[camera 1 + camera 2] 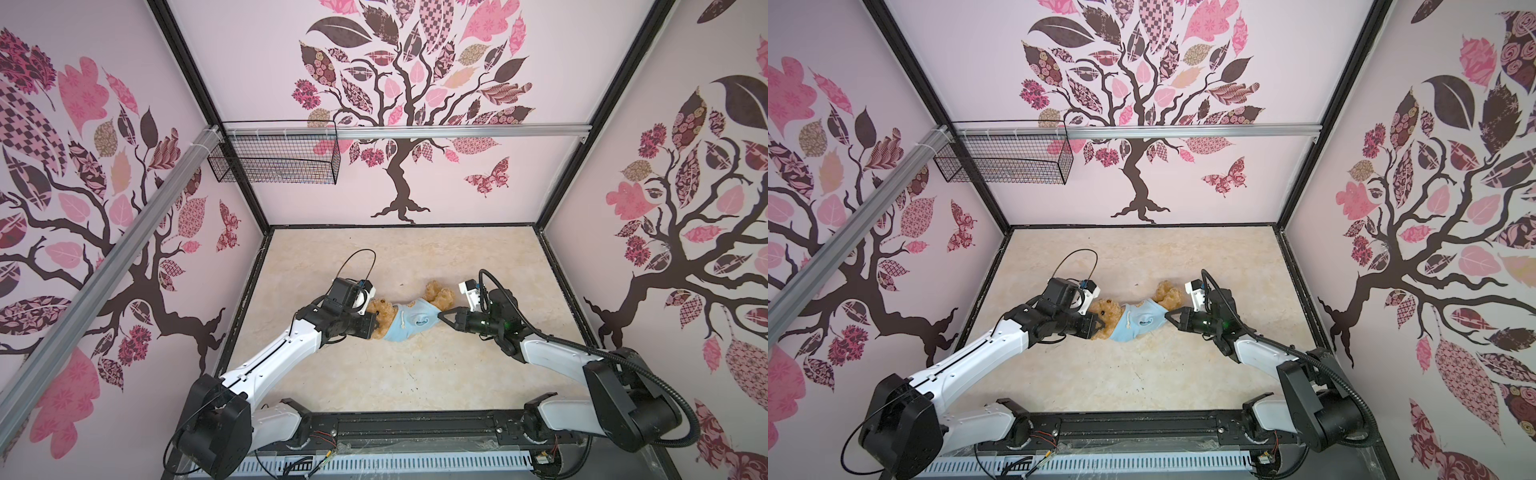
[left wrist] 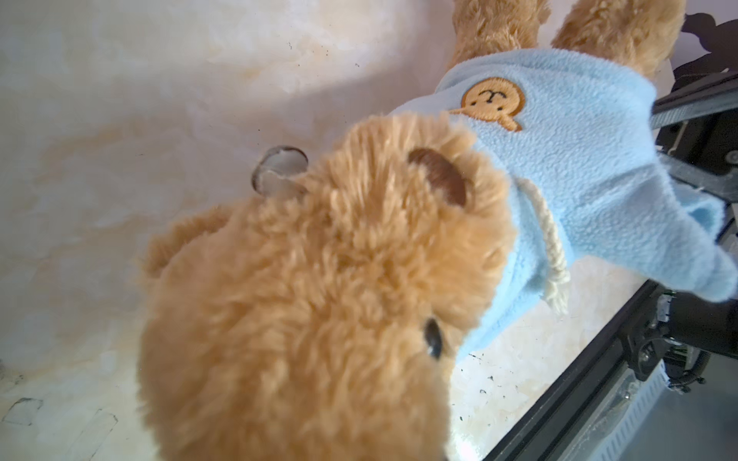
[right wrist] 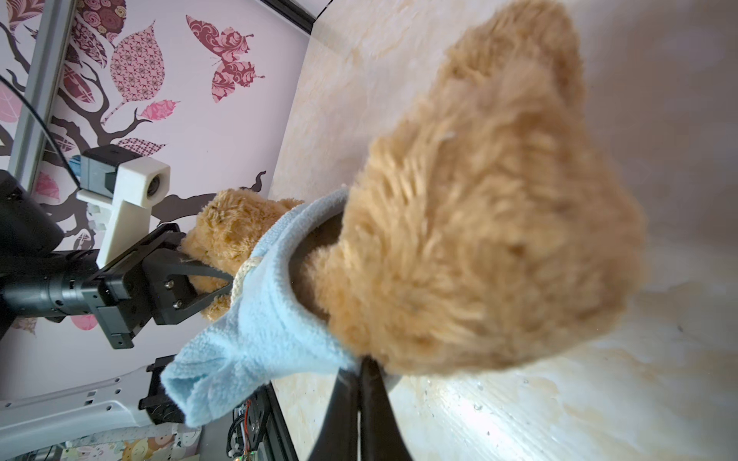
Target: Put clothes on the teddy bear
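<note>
The teddy bear (image 1: 383, 311) (image 1: 1106, 312) is held above the marbled table between both grippers, head to the left and legs (image 1: 439, 293) to the right. A light-blue shirt (image 1: 409, 321) (image 1: 1138, 323) (image 2: 579, 167) with an orange bear-face print covers its body. My left gripper (image 1: 375, 323) (image 1: 1099, 325) (image 3: 223, 279) is shut on the fur at the bear's head (image 2: 319, 279). In the left wrist view that fur hides its jaws. My right gripper (image 1: 441, 314) (image 1: 1169, 316) (image 3: 361, 364) is shut on the shirt's hem (image 3: 271, 327), beside the bear's legs (image 3: 479, 219).
A black wire basket (image 1: 274, 163) hangs on the back wall under an aluminium rail (image 1: 457, 132). Patterned walls close in the table (image 1: 395, 374) on three sides. A black frame with the arm bases (image 1: 415, 428) runs along the front edge.
</note>
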Tool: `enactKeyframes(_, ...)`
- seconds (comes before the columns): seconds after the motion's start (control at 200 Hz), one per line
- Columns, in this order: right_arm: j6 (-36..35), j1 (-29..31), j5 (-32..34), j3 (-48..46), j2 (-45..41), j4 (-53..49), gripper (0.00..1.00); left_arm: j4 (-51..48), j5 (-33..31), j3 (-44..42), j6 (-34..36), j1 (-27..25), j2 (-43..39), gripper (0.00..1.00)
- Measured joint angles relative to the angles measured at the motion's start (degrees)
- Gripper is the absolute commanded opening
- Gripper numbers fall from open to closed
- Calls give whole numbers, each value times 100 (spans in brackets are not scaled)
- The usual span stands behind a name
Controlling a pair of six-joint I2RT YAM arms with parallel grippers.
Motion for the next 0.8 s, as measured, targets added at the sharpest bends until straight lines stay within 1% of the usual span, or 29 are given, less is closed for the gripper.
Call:
enactKeyframes(0.085, -68, -289, -68, -4, 61, -17, 0, 72, -11, 0, 81, -20, -55, 0)
enactKeyframes(0.155, -46, -391, -96, -4, 203, 13, 0, 192, 15, -2, 179, -44, -162, 0)
enactKeyframes(0.345, 26, -68, 11, -2, 542, 203, 0, 304, 94, -83, 433, -39, -411, 0)
enactKeyframes(0.43, -44, 0, 35, -2, 608, 227, 6, 291, 96, -109, 461, -39, -426, 0)
enactKeyframes(0.495, -118, 0, 35, -2, 621, 214, 15, 297, 105, -109, 420, -39, -424, 0)
enactKeyframes(0.61, -317, -4, 186, 2, 529, -28, 24, 304, 103, -107, 136, -35, -380, 0)
enactKeyframes(0.695, -549, -7, 466, 7, 216, -424, 31, 306, 109, -111, -76, -22, -306, 0)
enactKeyframes(0.8, -837, -7, 922, 28, -435, -977, 36, 474, 146, -214, -249, -15, -295, 0)
